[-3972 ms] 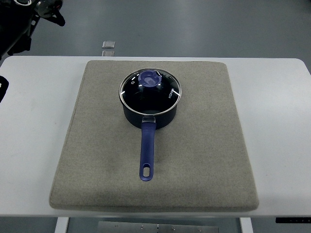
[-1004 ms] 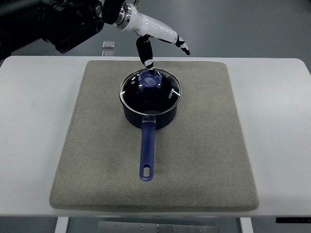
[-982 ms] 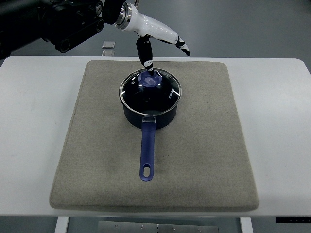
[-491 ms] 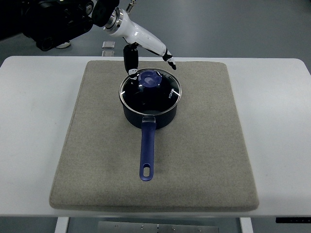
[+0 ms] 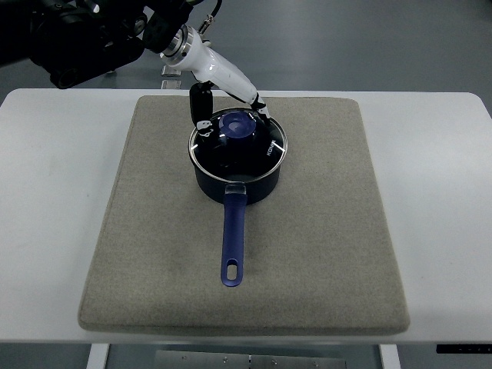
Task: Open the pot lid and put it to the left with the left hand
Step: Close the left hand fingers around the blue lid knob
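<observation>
1. Nearest the camera, the white surface point(image 5: 46, 254) carries a grey mat point(image 5: 323, 254) that covers most of its middle.
2. On the mat lies the long blue handle point(image 5: 233, 242) of a dark blue pot point(image 5: 237, 178), pointing toward the near edge, with a hanging hole at its near end.
3. The pot stands upright on the far half of the mat, a little left of centre.
4. The glass lid point(image 5: 265, 150) sits on the pot, metal rim level all round, with its blue knob point(image 5: 236, 127) in the middle.
5. The left robot hand point(image 5: 224, 94) reaches over the far-left rim of the lid from a dark arm that enters at the upper left. Its fingers are spread around the knob and grasp nothing: a dark thumb point(image 5: 201, 108) hangs down at the knob's left, and a white fingertip shows at the knob's far right.
6. Beyond the surface, a small grey square object point(image 5: 172, 71) lies on the floor.
</observation>
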Controlling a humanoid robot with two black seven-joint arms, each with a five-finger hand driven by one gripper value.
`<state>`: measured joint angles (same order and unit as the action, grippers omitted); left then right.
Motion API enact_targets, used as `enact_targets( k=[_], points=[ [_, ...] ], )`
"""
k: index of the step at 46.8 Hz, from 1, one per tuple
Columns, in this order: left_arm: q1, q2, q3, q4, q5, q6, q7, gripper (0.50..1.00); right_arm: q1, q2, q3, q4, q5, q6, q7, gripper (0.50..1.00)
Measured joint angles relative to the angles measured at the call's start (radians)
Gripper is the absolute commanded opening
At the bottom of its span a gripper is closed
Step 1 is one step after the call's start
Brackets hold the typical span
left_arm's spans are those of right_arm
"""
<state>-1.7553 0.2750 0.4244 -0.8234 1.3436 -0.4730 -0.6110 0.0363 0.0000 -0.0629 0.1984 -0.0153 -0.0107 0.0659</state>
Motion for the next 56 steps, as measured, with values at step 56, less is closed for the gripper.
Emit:
enact_targets(
  k=[56],
  points=[
    [0.032, -0.007, -0.001, 0.027, 0.013, 0.021, 0.0, 0.962, 0.0, 0.0, 0.0, 0.0, 0.0, 0.0, 0.0, 0.917]
  ],
)
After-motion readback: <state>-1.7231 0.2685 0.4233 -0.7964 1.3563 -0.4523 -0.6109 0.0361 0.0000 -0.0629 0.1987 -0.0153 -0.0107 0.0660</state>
